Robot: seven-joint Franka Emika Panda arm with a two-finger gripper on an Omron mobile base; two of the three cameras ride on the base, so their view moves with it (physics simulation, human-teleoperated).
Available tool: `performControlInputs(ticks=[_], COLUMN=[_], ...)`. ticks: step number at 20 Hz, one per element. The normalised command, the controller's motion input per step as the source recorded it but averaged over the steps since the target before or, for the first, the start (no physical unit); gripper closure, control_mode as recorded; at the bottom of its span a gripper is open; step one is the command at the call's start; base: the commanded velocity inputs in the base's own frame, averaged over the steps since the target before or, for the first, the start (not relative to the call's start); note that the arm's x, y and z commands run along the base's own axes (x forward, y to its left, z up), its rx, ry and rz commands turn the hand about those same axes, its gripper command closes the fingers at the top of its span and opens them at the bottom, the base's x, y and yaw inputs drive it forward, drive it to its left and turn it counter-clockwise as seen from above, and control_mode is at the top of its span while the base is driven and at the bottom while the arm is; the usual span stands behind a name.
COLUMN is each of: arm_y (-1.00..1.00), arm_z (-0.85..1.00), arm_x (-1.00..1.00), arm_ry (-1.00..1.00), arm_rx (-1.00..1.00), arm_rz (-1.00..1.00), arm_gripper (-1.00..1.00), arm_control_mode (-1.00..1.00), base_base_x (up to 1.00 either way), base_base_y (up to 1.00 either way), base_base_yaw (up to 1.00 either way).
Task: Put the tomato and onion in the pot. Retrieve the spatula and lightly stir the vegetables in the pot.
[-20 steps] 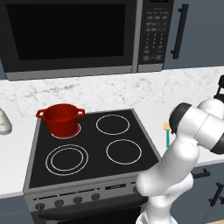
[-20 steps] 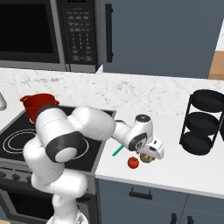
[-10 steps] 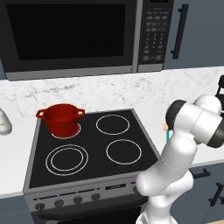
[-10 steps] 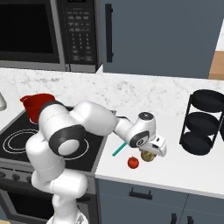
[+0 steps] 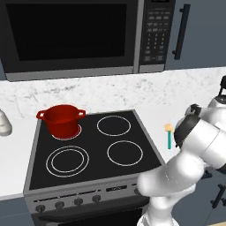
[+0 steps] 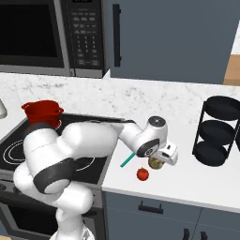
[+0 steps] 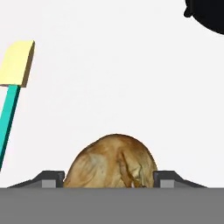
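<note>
A brown onion is held just off the white counter, and my gripper has closed in on it, one fingertip pressed to each flank. From the right base view the gripper reaches down over the onion. The small red tomato lies just in front of it, untouched. The teal-handled spatula lies flat to the onion's left, its pale yellow head pointing away from me. The red pot stands on the stove's back left burner, far from the hand.
A black tiered rack stands on the counter right of the hand. The stove with four burners lies left of the spatula. A microwave hangs above. A small pale object sits at the far left.
The fingers have narrowed from wide open until they meet the onion's sides. The hand has risen slightly, and the onion with it; tomato and spatula lie where they were.
</note>
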Motion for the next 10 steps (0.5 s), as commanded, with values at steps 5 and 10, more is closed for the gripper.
performControlInputs(ticks=[5, 10], arm_y=[0.89, 1.0], arm_z=[1.0, 0.79], arm_x=[-0.22, -0.06], arm_ry=[-0.42, -0.27], arm_rx=[0.0, -0.02], arm_rz=[0.0, 0.01], arm_gripper=[1.0, 1.0], arm_control_mode=[-1.0, -1.0], base_base_x=[0.0, 0.0], base_base_y=[0.0, 0.0], base_base_yaw=[0.0, 0.0])
